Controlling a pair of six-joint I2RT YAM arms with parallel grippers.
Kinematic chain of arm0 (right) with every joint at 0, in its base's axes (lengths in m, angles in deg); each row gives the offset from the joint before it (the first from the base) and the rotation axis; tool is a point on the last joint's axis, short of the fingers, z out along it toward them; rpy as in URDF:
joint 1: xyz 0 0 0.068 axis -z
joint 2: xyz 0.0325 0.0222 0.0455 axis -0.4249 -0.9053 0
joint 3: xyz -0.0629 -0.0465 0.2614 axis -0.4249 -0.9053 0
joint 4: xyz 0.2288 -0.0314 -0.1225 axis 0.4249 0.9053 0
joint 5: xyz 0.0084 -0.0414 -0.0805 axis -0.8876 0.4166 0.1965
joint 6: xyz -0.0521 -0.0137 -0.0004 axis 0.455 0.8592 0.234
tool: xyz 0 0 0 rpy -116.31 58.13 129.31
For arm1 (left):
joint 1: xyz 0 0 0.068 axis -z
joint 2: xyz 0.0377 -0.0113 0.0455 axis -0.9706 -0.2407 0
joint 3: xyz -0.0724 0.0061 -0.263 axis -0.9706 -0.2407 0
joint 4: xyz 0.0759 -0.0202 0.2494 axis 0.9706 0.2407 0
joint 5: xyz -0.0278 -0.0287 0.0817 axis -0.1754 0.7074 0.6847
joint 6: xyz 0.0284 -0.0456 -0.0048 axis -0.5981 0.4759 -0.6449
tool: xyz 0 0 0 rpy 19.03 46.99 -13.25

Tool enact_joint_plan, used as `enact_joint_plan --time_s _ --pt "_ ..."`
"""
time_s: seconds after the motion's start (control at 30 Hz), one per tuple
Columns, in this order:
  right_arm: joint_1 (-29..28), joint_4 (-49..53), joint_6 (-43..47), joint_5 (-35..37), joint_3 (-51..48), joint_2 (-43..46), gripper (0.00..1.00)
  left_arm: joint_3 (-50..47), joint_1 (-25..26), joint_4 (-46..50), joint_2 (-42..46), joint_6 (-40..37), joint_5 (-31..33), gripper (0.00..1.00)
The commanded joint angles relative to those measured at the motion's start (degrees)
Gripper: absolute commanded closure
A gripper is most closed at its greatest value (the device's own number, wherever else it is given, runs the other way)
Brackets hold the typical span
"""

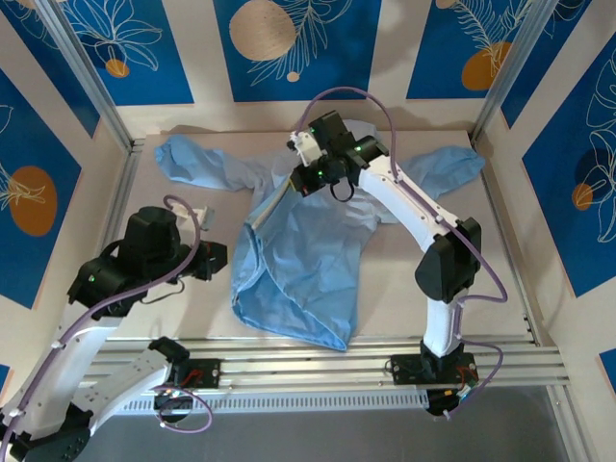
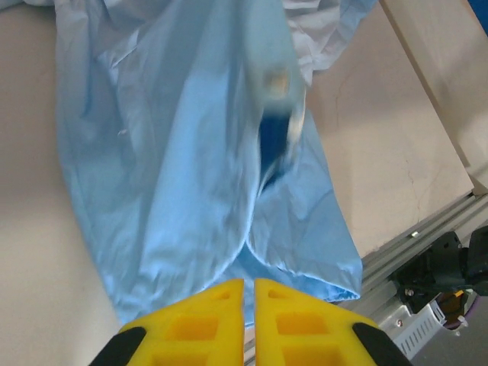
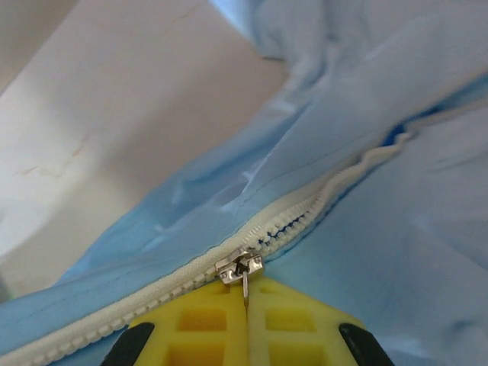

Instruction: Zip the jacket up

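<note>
Currently, in the top view, the left gripper (image 1: 214,260) sits at centre left of the frame, over the table (image 1: 164,207) and just beside the left edge of the jacket (image 1: 308,260). In the left wrist view its jaws stand together, and the yellow fingers (image 2: 202,324) meet at bottom centre with a hairline seam between them. The hem (image 2: 328,286) lies past the tips, which are clear of the fabric. The jacket lies on the table at frame centre in the top view, its front held up by the right gripper. Its left sleeve (image 1: 192,154) reaches to the upper left, its right sleeve (image 1: 443,168) to the upper right, and its lower body is gathered toward the rail (image 1: 318,356) at the bottom. The zipper (image 1: 268,204) runs as a pale line from the collar area down toward the lower left. The right gripper (image 1: 306,183) is at upper centre, on the upper end of that line. In the right wrist view its jaws are clamped on the pull tab (image 3: 245,288), which hangs from the slider (image 3: 239,267) between the yellow fingers at bottom centre. The teeth are meshed to the lower left of the slider and parted to its upper right.
</note>
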Motion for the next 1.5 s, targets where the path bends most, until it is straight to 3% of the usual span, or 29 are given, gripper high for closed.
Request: enact_joint_plan --time_s 0.0,0.3,0.63,0.8,1.47 --pt "1.6 -0.3 1.3 2.1 3.3 -0.7 1.0 -0.9 -0.6 3.2 1.2 -0.2 -1.5 1.0" --pt "1.1 -0.4 2.0 0.1 2.5 -0.6 1.0 -3.5 -1.1 -0.8 2.2 -0.2 -2.9 0.99" --pt "-0.9 -2.1 1.6 -0.6 -2.8 2.4 1.0 -0.8 -1.9 -7.3 -3.6 -1.6 -6.3 0.44" --pt "-1.7 -2.4 1.4 -0.8 -3.9 2.7 1.0 -1.3 -2.4 -11.5 -5.7 -1.5 -8.0 0.32" --pt "-3.7 -2.7 0.7 -0.9 -5.2 2.9 1.0 -10.3 -2.9 -25.8 -16.3 -0.2 -12.1 0.27"
